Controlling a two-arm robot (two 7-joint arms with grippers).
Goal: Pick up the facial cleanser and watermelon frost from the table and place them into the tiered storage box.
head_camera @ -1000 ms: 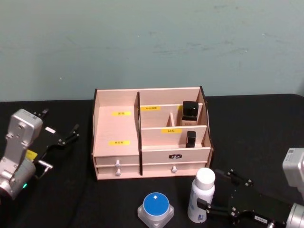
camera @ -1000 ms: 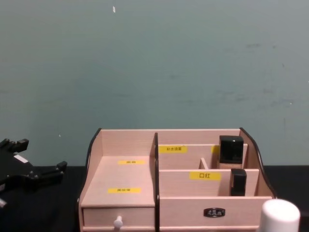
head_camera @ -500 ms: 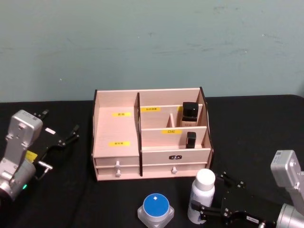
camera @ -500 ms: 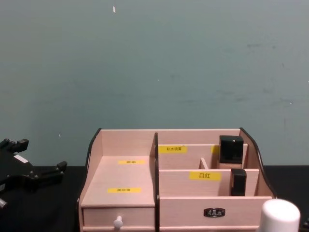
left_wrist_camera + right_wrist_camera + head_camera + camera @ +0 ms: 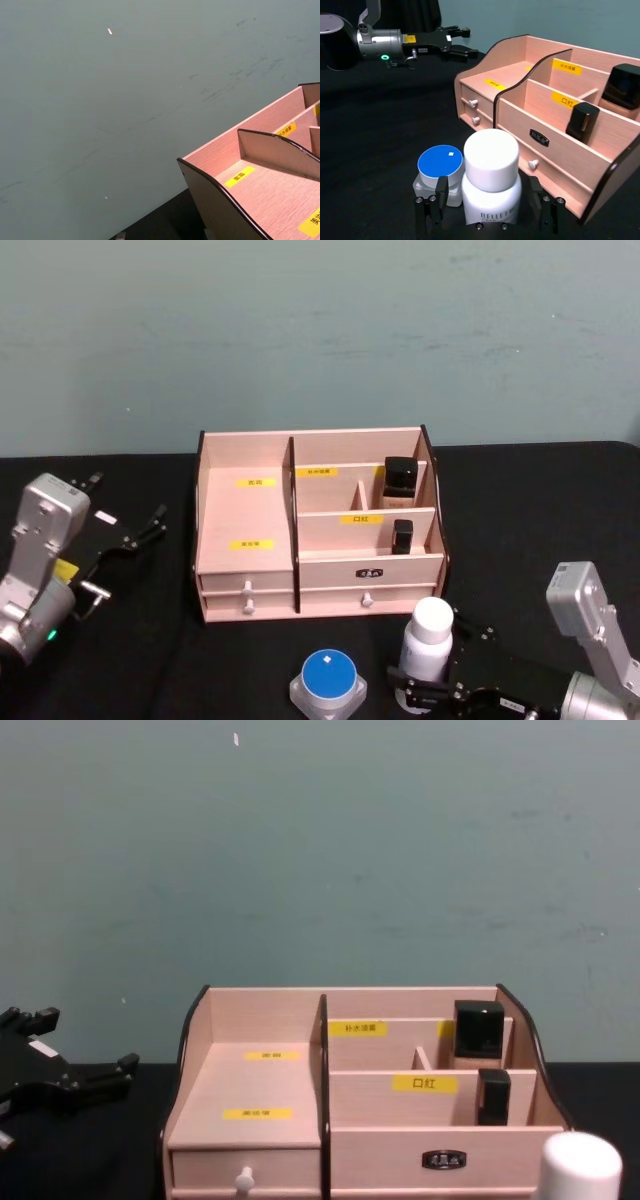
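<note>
Right wrist view: the cleanser [image 5: 491,185], a white bottle with a white cap, stands upright on the black table [image 5: 370,125]. It is between the fingers of my right gripper [image 5: 487,200]. My jaws are open, one finger [image 5: 440,194] on each side of the bottle. A small gap shows on both sides, so I am not gripping it. In the head view the bottle is in front of the box's right-hand drawer, close to the front edge of the table.

The jar [image 5: 440,165], clear with a blue lid, sits on the table just to the left of the bottle. The two are close but apart.

Behind both stands the box [image 5: 520,112], pale wood with black-edged curved sides and yellow labels. Its drawers have white knobs and are closed. The wide left compartment is flat. On the right, a tall black-capped bottle [image 5: 622,90] stands in the rear tier. A small black tube [image 5: 582,127] stands in the tier in front of it.

My left gripper [image 5: 128,498] hangs over the table to the left of the box, well apart from it. Its jaws are spread and hold nothing.
</note>
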